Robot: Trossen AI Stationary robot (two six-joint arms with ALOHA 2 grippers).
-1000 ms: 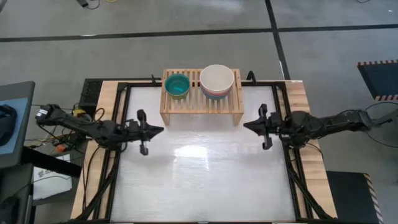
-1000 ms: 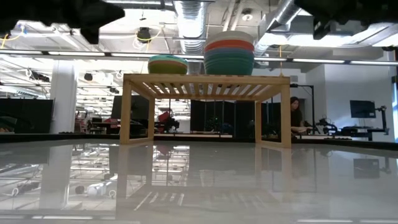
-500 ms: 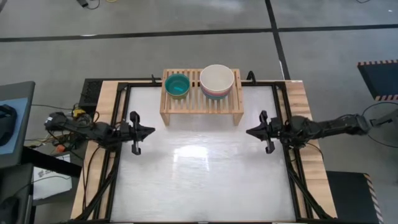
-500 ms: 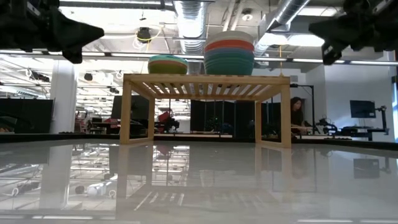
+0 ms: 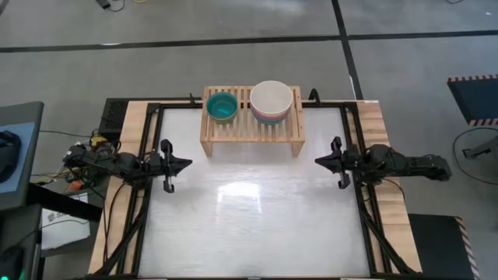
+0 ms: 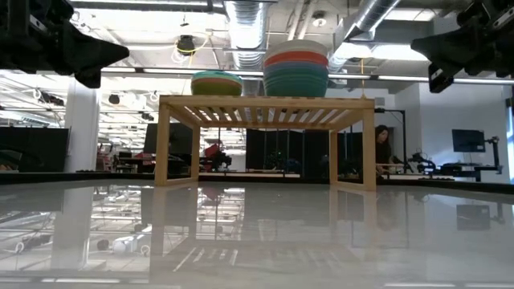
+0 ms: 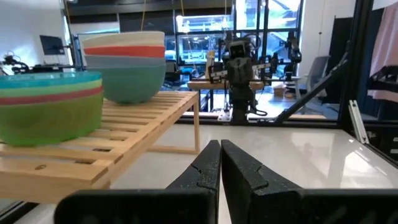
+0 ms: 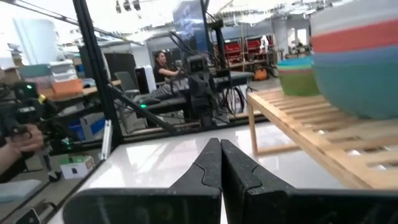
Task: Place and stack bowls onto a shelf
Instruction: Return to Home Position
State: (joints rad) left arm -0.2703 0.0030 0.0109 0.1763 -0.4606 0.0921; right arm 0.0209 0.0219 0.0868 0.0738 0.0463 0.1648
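both arms have drawn back toward the sides of the worktop (image 5: 249,225), left tool (image 5: 187,162) and right tool (image 5: 317,162) each pressed together and empty. stacking looks finished; what remains, i judge, is settling to rest clear of the shelf (image 5: 250,130). its long axis runs side to side at the far edge, open front toward the arms, carrying a teal-topped stack (image 5: 222,106) beside a taller cream-topped stack (image 5: 271,99).
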